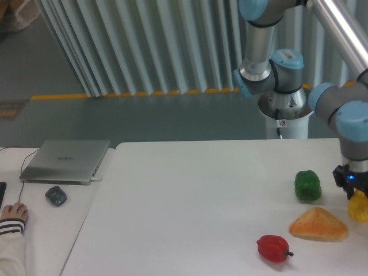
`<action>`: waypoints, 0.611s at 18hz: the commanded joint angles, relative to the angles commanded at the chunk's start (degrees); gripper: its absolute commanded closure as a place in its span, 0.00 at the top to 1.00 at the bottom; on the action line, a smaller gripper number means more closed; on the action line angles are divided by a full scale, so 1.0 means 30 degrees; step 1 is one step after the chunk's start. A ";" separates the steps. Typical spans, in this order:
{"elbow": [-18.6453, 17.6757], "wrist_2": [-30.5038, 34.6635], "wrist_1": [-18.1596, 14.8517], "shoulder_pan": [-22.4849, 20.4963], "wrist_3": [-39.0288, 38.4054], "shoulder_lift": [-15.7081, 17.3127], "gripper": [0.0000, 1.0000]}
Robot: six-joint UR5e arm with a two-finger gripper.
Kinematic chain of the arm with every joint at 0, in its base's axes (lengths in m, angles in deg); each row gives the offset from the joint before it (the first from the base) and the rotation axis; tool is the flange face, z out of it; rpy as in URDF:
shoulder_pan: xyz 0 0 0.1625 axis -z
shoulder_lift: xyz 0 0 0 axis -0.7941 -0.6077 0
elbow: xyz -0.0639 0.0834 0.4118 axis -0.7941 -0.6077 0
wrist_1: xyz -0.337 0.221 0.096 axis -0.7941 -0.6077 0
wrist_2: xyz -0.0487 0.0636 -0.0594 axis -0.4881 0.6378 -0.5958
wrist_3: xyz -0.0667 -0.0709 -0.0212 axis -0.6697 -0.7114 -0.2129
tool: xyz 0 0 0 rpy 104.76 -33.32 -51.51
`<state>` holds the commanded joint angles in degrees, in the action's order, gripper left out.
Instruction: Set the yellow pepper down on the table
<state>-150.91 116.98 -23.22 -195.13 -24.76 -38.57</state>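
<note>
At the far left sit a laptop, a mouse and a person's hand on a side desk — none of it matters here. On the white worktop lie a red pepper, an orange wedge and a green pepper. At the right edge the tool is closed on the yellow pepper, which looks held well above the surface, partly cut off by the frame. Best done, I judge, by lowering straight down onto bare white right of the wedge — release only once it rests.
</note>
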 joint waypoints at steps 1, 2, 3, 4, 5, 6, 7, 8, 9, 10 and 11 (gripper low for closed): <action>0.0029 0.0000 0.0000 0.0000 0.0029 0.0029 0.46; 0.0029 0.0000 0.0000 0.0000 0.0087 0.0059 0.79; 0.0029 0.0000 0.0000 0.0000 0.0117 0.0088 1.00; 0.0029 -0.0029 0.0000 0.0000 0.0262 0.0117 1.00; 0.0058 -0.0059 0.0029 -0.0058 0.0322 0.0175 1.00; 0.0087 -0.0030 0.0000 -0.0116 0.0699 0.0292 1.00; 0.0117 -0.0001 -0.0145 -0.0146 0.1834 0.0525 1.00; 0.0146 -0.0058 -0.0204 -0.0233 0.2658 0.0731 1.00; 0.0204 -0.0175 -0.0263 -0.0350 0.2985 0.1023 1.00; 0.0408 -0.0234 -0.0264 -0.0438 0.3075 0.1084 1.00; 0.0729 -0.0467 -0.0293 -0.0439 0.3105 0.1084 1.00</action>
<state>-148.72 115.58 -24.10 -196.45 -15.45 -35.32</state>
